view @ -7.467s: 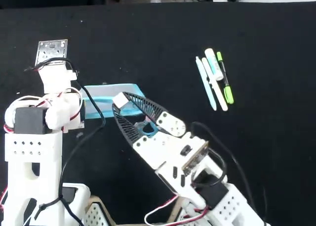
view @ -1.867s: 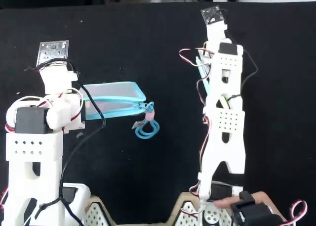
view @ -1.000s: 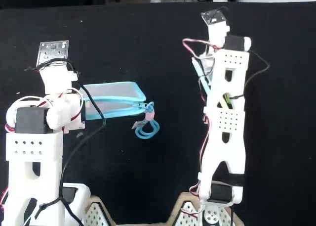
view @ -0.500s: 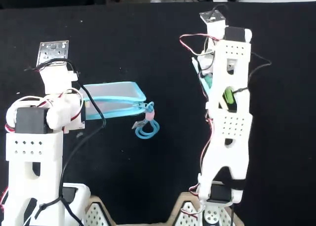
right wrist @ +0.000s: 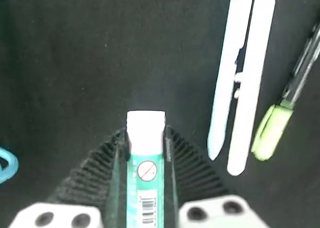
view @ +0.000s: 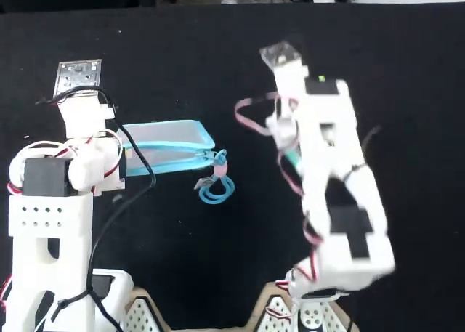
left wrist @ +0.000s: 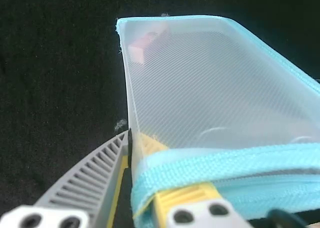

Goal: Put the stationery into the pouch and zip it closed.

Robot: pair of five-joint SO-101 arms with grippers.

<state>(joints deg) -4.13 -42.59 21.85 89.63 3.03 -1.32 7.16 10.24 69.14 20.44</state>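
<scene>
bare black tabletop [view: 247,223] lies open between the white right arm [view: 323,128] and the translucent blue-trimmed pouch [view: 171,137]. a blue cord loop [view: 216,190] sits just off the pouch's zip end. the white left arm [view: 51,223] blocks the other end. two white pens [right wrist: 245,73] and a green-capped pen [right wrist: 280,118] lie beside the right gripper [right wrist: 145,125], not touching it.

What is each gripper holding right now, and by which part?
The right gripper clamps the teal-and-white stick just behind its white end. The left gripper pinches the pouch at its end edge, beside the zipper band.
</scene>
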